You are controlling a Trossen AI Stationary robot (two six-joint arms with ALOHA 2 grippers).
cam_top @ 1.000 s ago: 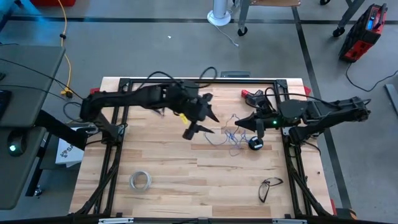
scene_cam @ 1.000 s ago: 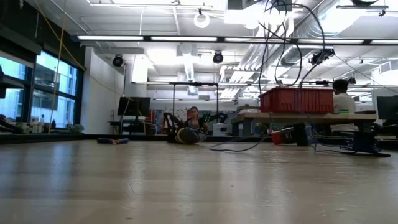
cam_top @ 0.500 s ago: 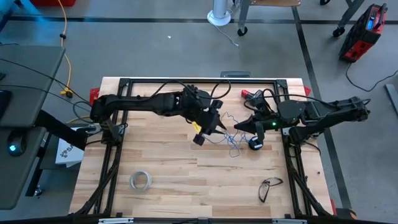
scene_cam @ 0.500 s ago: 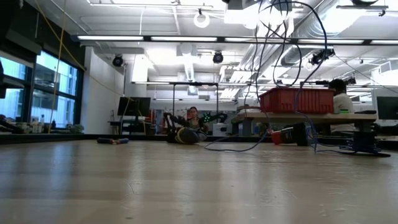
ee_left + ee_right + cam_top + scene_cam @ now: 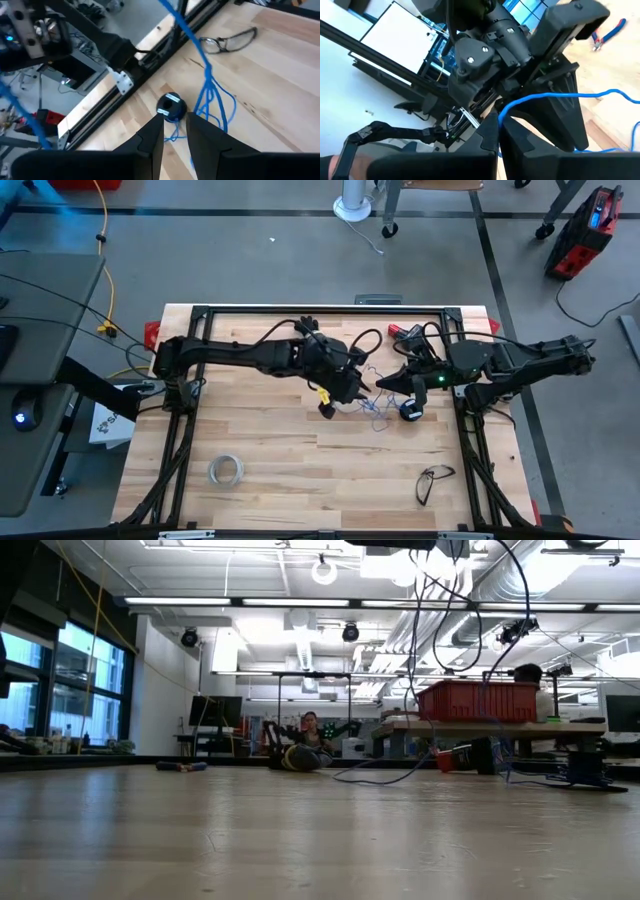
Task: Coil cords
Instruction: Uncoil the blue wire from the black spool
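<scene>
A: High view first: your left gripper (image 5: 352, 392) sits mid-table over the tangled wire (image 5: 375, 406). Jaws?

B: Narrowly parted; whether they pinch the wire, you cannot tell. Your right gripper (image 5: 383, 384) is pressed together on a strand, the spool (image 5: 410, 410) just to its right, on the table (image 5: 300, 470).

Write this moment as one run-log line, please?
left gripper: narrow gap, over tangled wire | right gripper: shut on blue wire | wire: loose tangle, uncoiled | eyeglasses: untouched
</scene>
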